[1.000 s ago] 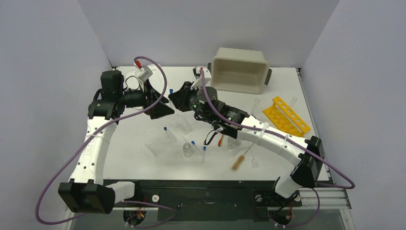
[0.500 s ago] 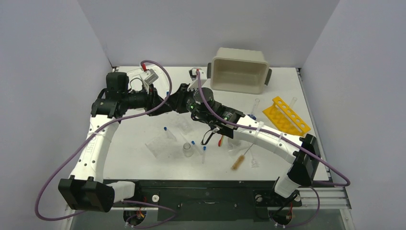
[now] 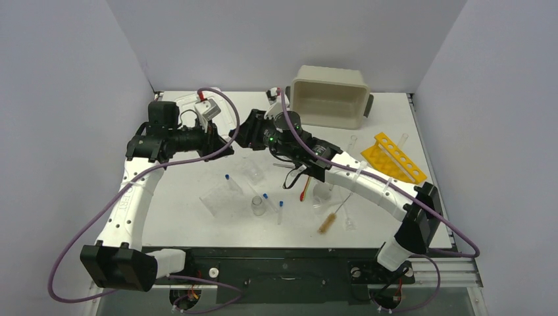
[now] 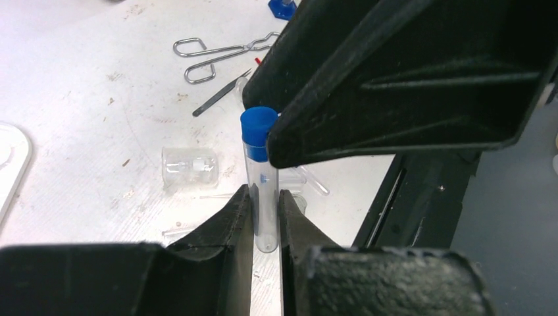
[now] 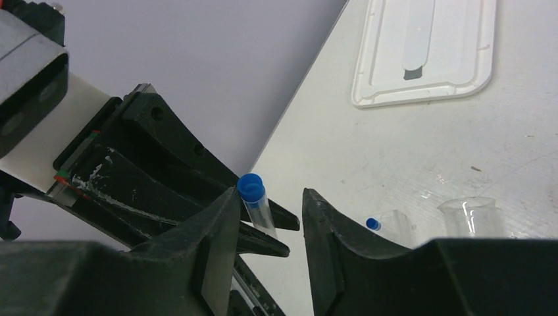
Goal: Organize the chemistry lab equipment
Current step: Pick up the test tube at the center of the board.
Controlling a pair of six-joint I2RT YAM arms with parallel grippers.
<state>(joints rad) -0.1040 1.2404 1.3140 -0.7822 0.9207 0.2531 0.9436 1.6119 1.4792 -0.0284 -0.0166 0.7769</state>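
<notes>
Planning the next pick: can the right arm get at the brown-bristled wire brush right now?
Probably yes: the brown-bristled wire brush lies uncovered on that arm's side, and the right tool stands open.

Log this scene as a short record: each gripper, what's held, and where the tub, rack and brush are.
Left gripper: shut on blue-capped tube
Right gripper: open, jaws either side of the tube's cap
Beige tub: far side, right of centre
Yellow rack: right side, nearer than the tub
Wire brush: lying toward the near side

I count one tub (image 3: 326,113), one lid (image 5: 395,66), one yellow rack (image 3: 393,158), one brush (image 3: 327,222).
</notes>
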